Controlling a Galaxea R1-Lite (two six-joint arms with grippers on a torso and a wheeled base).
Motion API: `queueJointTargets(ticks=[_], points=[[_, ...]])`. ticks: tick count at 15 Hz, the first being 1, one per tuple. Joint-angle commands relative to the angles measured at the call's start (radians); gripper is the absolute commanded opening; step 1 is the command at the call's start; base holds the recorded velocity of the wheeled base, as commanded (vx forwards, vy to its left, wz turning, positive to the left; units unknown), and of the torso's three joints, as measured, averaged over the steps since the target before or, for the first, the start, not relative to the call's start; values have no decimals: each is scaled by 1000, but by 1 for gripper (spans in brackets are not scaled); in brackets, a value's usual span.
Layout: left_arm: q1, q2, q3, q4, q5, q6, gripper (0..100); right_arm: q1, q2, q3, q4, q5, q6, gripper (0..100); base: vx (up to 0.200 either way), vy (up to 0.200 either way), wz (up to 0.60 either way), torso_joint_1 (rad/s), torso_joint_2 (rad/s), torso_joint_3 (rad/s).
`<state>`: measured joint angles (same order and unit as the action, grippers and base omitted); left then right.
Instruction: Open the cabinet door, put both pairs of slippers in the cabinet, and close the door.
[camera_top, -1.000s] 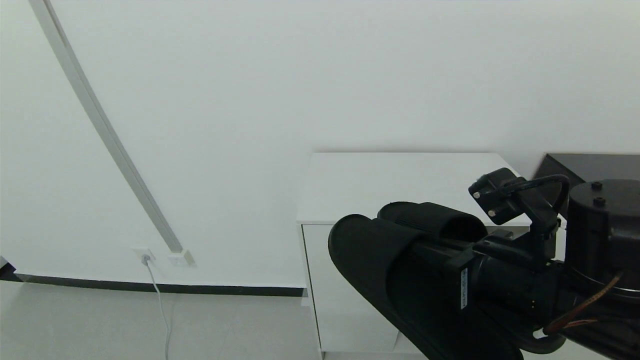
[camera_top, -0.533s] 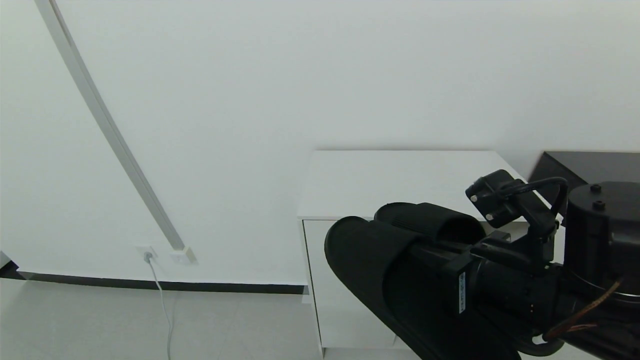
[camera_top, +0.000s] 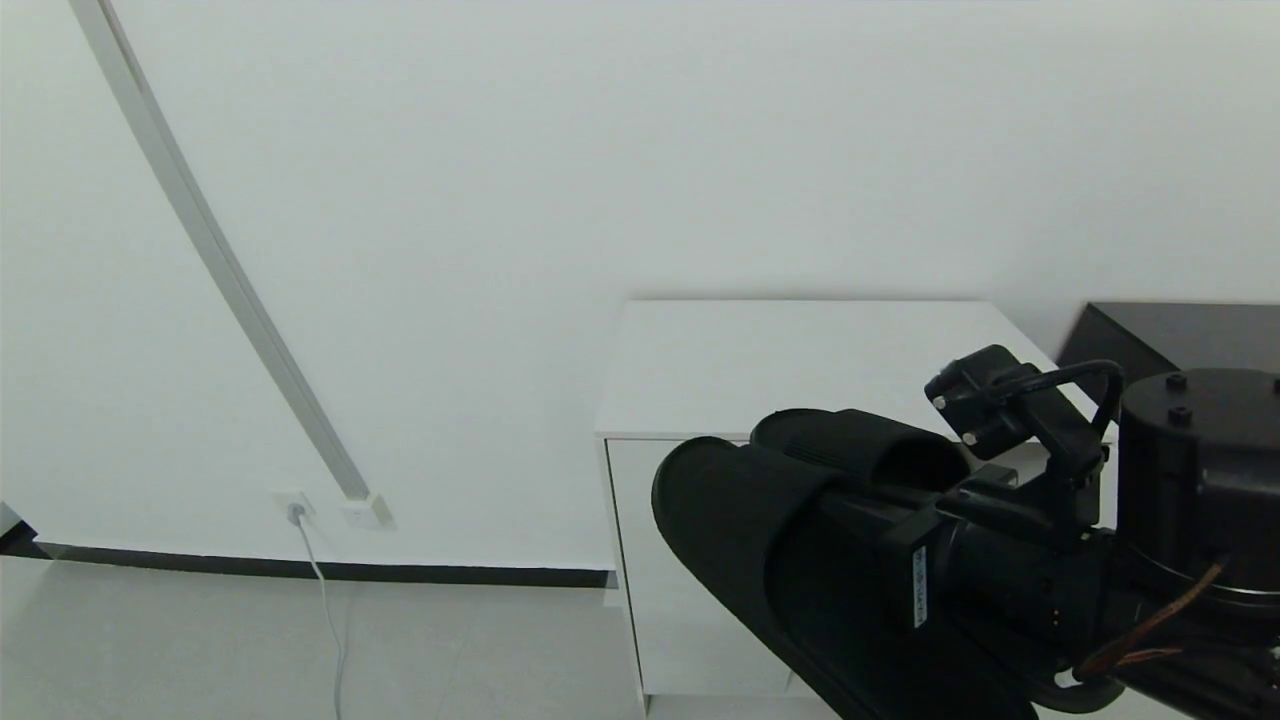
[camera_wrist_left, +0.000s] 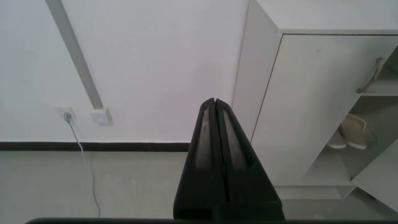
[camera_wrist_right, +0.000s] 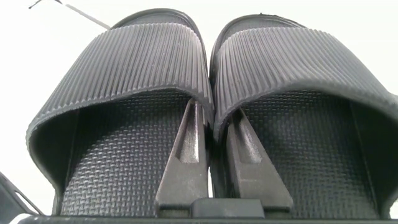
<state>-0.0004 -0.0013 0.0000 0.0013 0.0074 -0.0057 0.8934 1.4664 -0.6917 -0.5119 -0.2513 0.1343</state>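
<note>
My right gripper (camera_wrist_right: 217, 158) is shut on a pair of black ribbed slippers (camera_top: 745, 515), its two fingers (camera_wrist_right: 186, 155) clamping the slippers' touching inner walls. The pair hangs in the air in front of the white cabinet (camera_top: 800, 365), toes pointing left and away. My left gripper (camera_wrist_left: 214, 109) is shut and empty, pointing at the cabinet's (camera_wrist_left: 292, 106) left front corner. The cabinet's left front panel carries a metal handle (camera_wrist_left: 370, 74). Right of the handle the inside is open, with a pale pair of slippers (camera_wrist_left: 351, 132) on a shelf. A white door panel (camera_wrist_left: 380, 186) juts out low beside it.
A wall socket with a trailing cable (camera_top: 292, 518) and a slanted wall conduit (camera_top: 215, 250) lie left of the cabinet. Dark furniture (camera_top: 1180, 335) stands at the cabinet's right. Bare grey floor (camera_top: 250, 650) stretches to the left.
The head view shifted slightly. My right arm with the black slippers edged a little to the left, still gripping them.
</note>
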Motion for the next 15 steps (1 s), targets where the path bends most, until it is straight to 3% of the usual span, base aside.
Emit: queueJointTargets(ticks=[1, 15], points=[[0, 1, 0, 0, 0, 0, 0, -1, 6, 0, 0, 0, 1, 0, 0, -200, 0, 2, 2, 2], [0, 1, 0, 0, 0, 0, 0, -1, 14, 15, -13, 1, -1, 0, 0, -200, 0, 3, 3, 2]])
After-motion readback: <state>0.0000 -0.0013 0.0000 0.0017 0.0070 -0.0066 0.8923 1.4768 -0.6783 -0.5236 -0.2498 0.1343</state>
